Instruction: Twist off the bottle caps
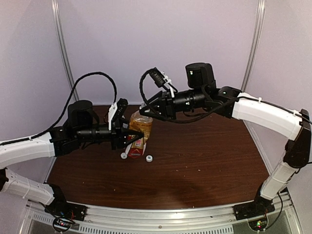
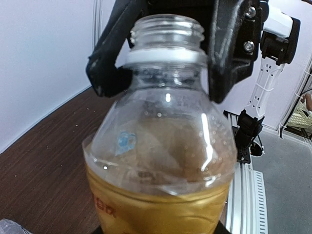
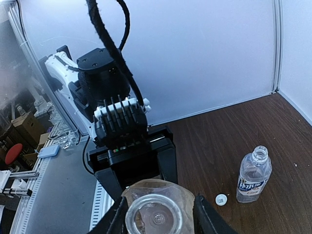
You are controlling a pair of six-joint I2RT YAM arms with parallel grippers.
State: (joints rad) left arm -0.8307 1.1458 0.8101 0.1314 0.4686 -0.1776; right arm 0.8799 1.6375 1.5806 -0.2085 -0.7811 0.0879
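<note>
Closest to the left wrist lens is the amber bottle point(image 2: 161, 161): clear smooth plastic, rounded shoulder, amber liquid in the lower part and droplets on the inside above it. Its threaded neck is bare, with a white collar ring point(image 2: 165, 56) just under the threads. The label down low is yellow with red lettering, cut off too much to read, and a small blue mark shows through the plastic. Behind it the right end effector point(image 2: 165, 87) has its matte black fingers point(image 2: 229, 53) parted on either side of the neck, with nothing clamped between them as far as I can see. The dark woodgrain counter point(image 2: 44, 165) runs off to the left.

The right wrist view looks straight down into that open round mouth. The left end effector point(image 3: 146, 185) is clenched around the amber bottle's body, holding it upright. Toward the back edge the clear bottle point(image 3: 254, 178) stands on the counter, also uncapped and colourless inside. Its white label has blue lettering too small to read. Just beside its base lies a white cap point(image 3: 221, 199), flat and round.

The top view puts everything nearer the left edge than the right. The bottles overlap here, so I can't tell if the amber one touches the counter. The white cap lies on their right-edge side, the other cap point(image 1: 124, 156) on the left-edge side, below the left end effector.
</note>
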